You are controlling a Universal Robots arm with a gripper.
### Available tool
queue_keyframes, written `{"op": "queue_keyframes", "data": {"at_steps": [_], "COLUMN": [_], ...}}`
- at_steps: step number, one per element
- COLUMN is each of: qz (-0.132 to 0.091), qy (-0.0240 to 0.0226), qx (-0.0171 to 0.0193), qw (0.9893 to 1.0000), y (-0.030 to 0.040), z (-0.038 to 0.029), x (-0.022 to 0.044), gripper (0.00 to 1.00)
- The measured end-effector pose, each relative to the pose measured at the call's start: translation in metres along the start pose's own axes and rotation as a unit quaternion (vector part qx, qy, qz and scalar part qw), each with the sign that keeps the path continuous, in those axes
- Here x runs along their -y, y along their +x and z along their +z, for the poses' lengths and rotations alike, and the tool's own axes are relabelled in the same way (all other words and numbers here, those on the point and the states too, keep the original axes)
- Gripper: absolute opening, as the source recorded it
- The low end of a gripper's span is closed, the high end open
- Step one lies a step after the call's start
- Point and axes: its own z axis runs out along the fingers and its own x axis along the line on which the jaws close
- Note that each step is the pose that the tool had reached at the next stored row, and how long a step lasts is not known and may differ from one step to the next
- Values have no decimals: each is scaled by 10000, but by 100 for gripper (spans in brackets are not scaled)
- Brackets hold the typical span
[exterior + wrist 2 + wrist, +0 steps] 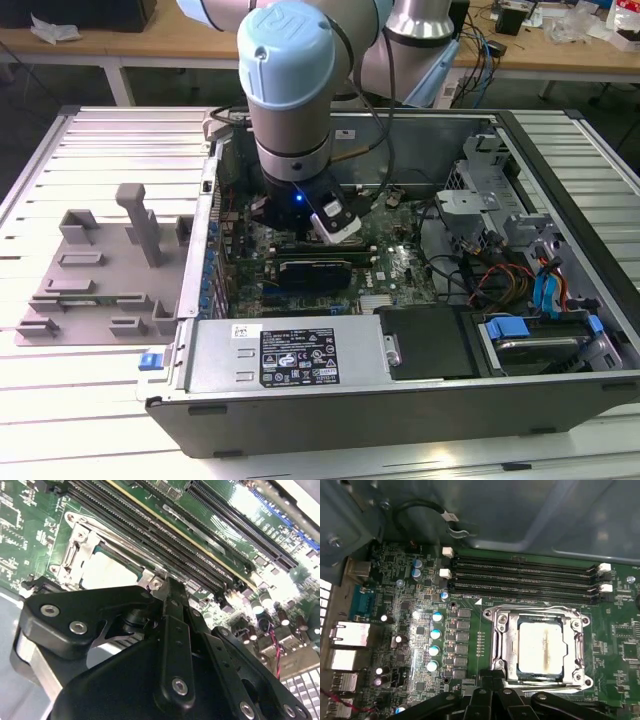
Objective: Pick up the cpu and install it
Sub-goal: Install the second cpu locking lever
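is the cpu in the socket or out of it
In. The silver-white square cpu lies flat inside the metal socket frame on the green motherboard in both wrist views.

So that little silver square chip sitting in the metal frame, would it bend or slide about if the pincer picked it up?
The cpu looks like a flat metal-topped plate, so probably stiff rather than floppy. Its smooth, shiny top suggests it could be slippery to grip. It lies low inside the socket frame, so a push would likely be stopped by the frame rather than slide it away.

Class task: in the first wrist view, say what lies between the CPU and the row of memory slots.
In the first wrist view, the metal socket frame runs between the CPU and the memory slots, with a strip of green board beyond it.
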Motion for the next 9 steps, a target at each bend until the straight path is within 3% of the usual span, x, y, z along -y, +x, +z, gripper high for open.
{"op": "queue_keyframes", "data": {"at_steps": [2,3,6,7,8,9], "qz": [0,0,1,2,2,2], "qy": [0,0,8,33,107,146], "qx": [-1,-1,-6,-22,-52,-62], "qw": [10000,10000,10000,10000,9999,9999], "y": [-6,-12,-19,-21,-22,-22], "z": [-63,-134,-214,-222,-226,-226], "x": [-13,-29,-46,-48,-49,-51], "gripper": [11,11,11,11,11,11]}}
